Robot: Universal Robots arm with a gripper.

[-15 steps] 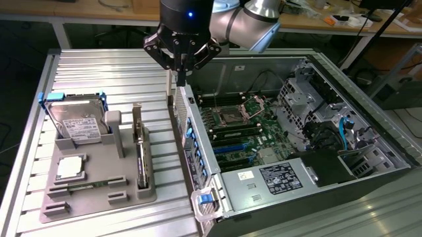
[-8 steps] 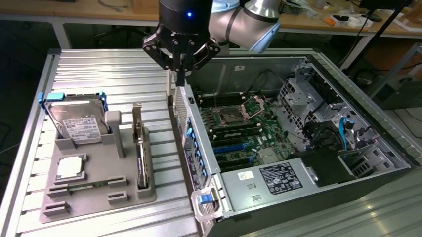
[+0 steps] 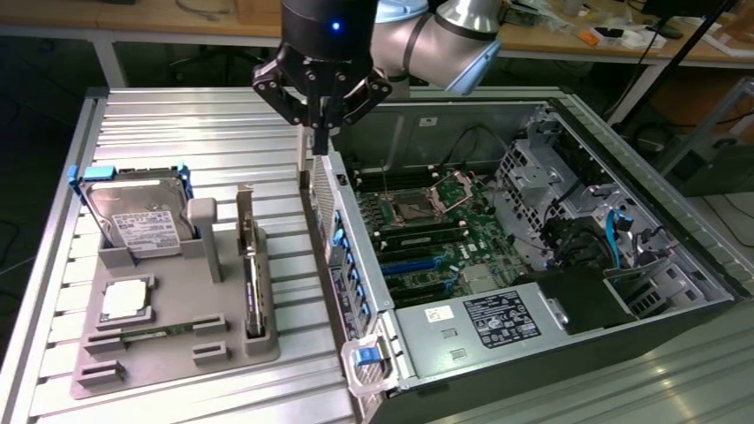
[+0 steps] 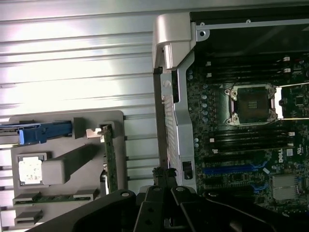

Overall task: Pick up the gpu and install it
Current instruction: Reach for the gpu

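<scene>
The gpu (image 3: 250,265) stands on its edge in a slot of the grey holder (image 3: 177,353), thin and dark with silvery trim; in the wrist view the gpu (image 4: 108,159) appears as a narrow green-brown strip. My gripper (image 3: 320,140) hangs shut and empty over the far end of the left wall of the open computer case (image 3: 342,265), well above the gpu and toward the exterior view's right of it. My gripper (image 4: 164,178) has its black fingers pressed together in the wrist view. The motherboard (image 3: 425,221) lies exposed inside the case.
The holder also carries a silver hard drive (image 3: 139,216) with blue rails, a square processor (image 3: 124,300) and a small memory stick (image 3: 154,334). A power supply (image 3: 495,318) and drive cages (image 3: 554,177) sit inside the case. Ribbed metal table (image 3: 177,124) surrounds the holder.
</scene>
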